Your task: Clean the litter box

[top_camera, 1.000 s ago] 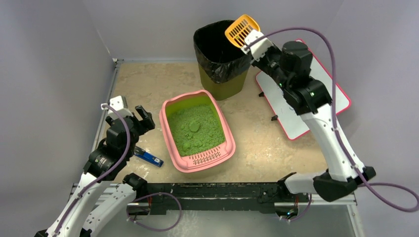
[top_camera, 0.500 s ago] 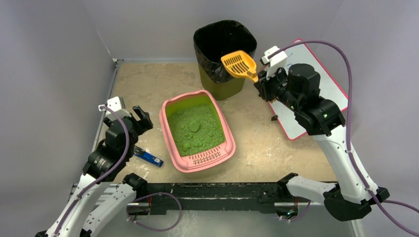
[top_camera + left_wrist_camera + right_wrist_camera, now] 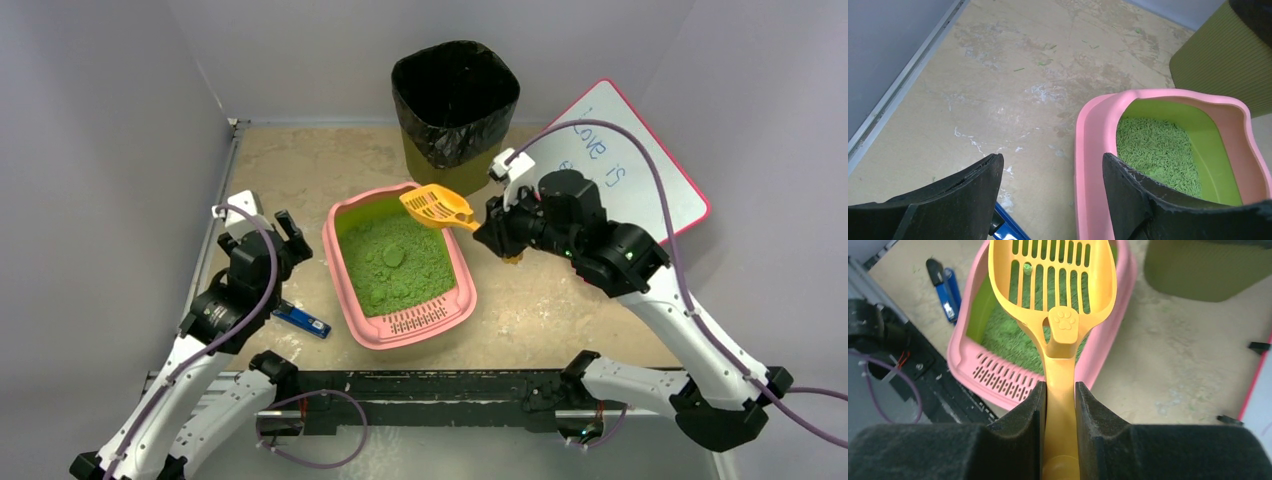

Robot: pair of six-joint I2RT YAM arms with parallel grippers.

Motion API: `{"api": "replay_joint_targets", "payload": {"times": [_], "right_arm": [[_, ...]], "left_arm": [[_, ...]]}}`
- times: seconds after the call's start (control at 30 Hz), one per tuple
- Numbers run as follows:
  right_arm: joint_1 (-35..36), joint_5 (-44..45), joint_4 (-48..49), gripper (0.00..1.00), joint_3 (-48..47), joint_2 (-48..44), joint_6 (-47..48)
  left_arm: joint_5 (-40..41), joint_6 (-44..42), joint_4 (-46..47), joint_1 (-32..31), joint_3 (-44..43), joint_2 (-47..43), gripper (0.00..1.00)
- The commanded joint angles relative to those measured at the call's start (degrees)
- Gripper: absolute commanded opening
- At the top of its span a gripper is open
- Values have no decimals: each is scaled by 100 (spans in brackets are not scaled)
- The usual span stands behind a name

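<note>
The right fingers (image 3: 1093, 415) are clamped on the handle of an orange slotted scoop (image 3: 1064, 325), whose head hangs above the far right corner of the litter box (image 3: 418, 322). The left fingers (image 3: 973, 190) stand apart, gripping nothing, just beside the box's left rim. The litter box sits mid-way across the tabletop (image 3: 560, 300), grate lip toward the near edge, and holds green litter (image 3: 395, 260). An olive bin (image 3: 440, 175) with a black bag (image 3: 455, 100) stands by the far edge; its contents cannot be made out.

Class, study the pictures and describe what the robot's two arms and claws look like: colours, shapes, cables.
The left arm and right arm have white links joined by black joint housings, the right one dotted with small green lights. A purple cable loops along each. The left claw and right claw each have two matte black, wedge-shaped fingers.
</note>
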State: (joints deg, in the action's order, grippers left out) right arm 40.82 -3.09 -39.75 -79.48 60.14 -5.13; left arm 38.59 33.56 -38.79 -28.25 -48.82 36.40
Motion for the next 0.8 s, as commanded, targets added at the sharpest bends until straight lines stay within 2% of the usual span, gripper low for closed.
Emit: {"api": "replay_joint_targets", "payload": {"times": [0.0, 0.23, 0.53, 0.77], "right_arm": [[315, -131, 291, 0, 200, 153, -231], [866, 272, 120, 0, 239, 596, 124], [1410, 728, -862, 0, -93, 1730, 325], [1708, 880, -886, 0, -52, 2274, 616]], "left_arm": [[202, 92, 90, 13, -134, 18, 71], [426, 89, 99, 13, -107, -246, 73], [561, 102, 91, 13, -95, -514, 74], [566, 98, 107, 13, -92, -605, 74]]}}
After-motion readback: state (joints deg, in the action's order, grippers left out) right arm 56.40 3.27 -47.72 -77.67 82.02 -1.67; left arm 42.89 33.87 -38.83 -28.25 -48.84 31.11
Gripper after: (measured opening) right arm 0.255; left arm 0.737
